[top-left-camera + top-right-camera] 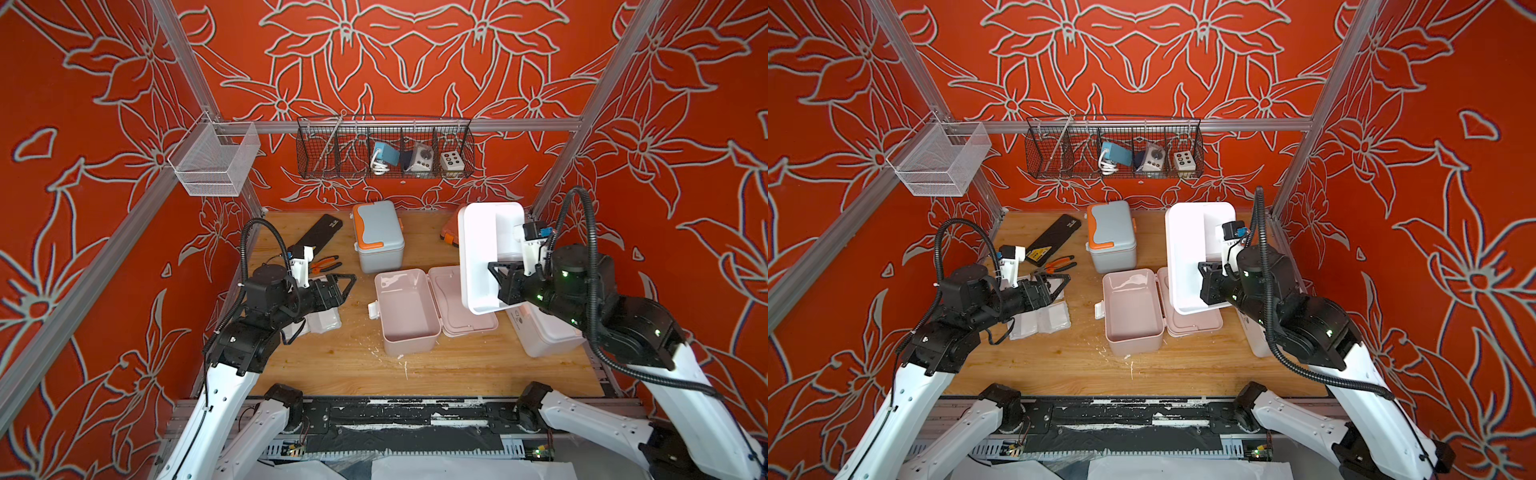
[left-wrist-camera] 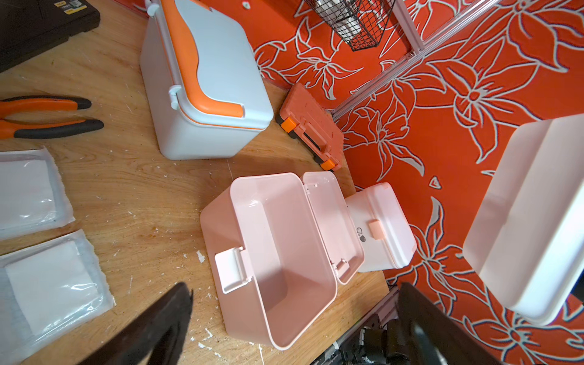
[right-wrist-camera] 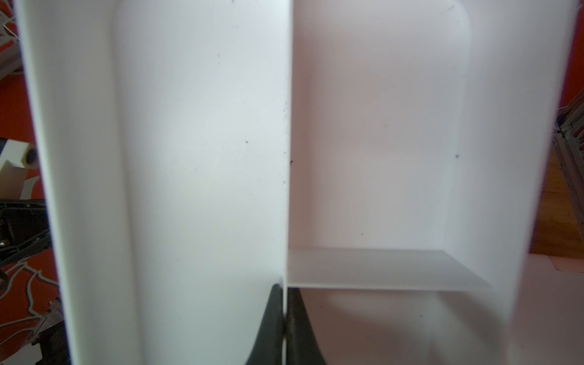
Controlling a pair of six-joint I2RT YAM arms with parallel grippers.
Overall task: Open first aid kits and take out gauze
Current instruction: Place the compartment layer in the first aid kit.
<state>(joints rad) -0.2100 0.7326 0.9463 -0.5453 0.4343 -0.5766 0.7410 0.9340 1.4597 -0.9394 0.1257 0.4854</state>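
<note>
In both top views, the pink kit is shown open and empty, the blue-grey kit shut behind it; the left gripper is spread wide over the gauze. Left wrist view: two wrapped pads are laid on the table; the yellow label on the black case cannot be read. Right wrist view: the right gripper is clamped on the divider of an empty white tray.

The left arm and right arm have white links and black joints. A black ribbed cable loops over each wrist, beside a white camera mount. Green lights dot the right arm.
</note>
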